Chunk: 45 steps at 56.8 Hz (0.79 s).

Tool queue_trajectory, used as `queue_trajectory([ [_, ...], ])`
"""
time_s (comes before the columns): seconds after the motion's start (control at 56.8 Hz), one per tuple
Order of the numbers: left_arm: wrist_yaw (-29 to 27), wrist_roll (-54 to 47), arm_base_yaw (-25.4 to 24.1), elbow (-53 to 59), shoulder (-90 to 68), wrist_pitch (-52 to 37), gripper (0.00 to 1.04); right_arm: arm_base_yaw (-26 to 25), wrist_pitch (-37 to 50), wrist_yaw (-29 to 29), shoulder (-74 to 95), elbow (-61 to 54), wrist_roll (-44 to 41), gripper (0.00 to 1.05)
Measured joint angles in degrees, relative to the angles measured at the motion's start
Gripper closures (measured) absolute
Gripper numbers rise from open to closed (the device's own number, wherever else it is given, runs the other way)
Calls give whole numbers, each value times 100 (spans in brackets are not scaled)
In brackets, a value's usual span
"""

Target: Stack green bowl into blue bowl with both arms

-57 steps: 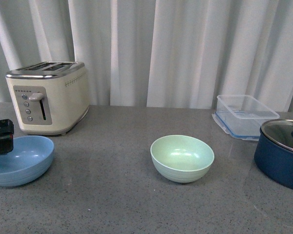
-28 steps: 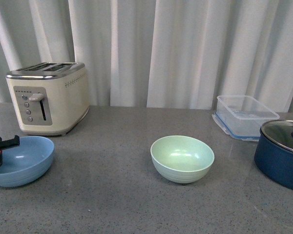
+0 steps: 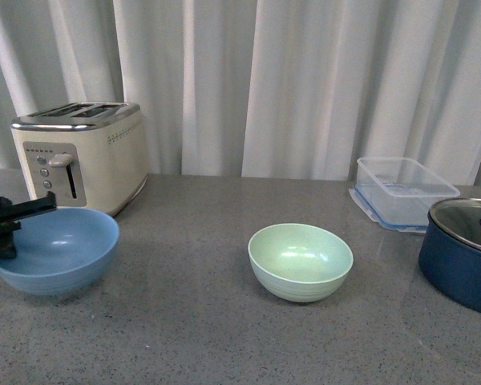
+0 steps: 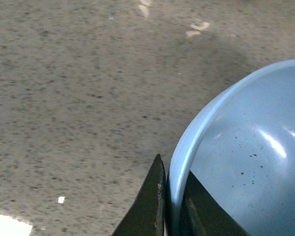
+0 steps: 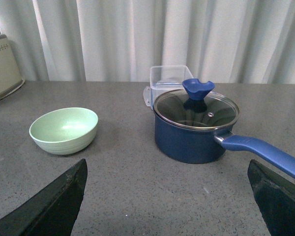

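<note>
At left edge: left tool [image 4: 173, 172] pinches blue bowl [image 3: 60, 253] rim, mostly cropped | right tool [image 5: 167, 169] spread, tips only

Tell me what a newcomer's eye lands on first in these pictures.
The pale mint-green round matte bowl sits alone in the centre. At the far left, the left claw pinches the rim of the light sky-blue round matte bowl, in front of a cream toaster. A dark navy pot with a glass lid stands at the right edge.
</note>
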State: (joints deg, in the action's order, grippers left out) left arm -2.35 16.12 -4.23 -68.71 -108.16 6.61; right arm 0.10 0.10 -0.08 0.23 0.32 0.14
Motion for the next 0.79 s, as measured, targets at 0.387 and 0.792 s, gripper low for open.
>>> queue_trajectory([
  [0.387,90,566,1113,-114,-125,-151,101,0,0,2,0,0,0,10],
  [0.792,-87,715,1475,-212,-479,-166,101,0,0,2,0,0,0,10],
])
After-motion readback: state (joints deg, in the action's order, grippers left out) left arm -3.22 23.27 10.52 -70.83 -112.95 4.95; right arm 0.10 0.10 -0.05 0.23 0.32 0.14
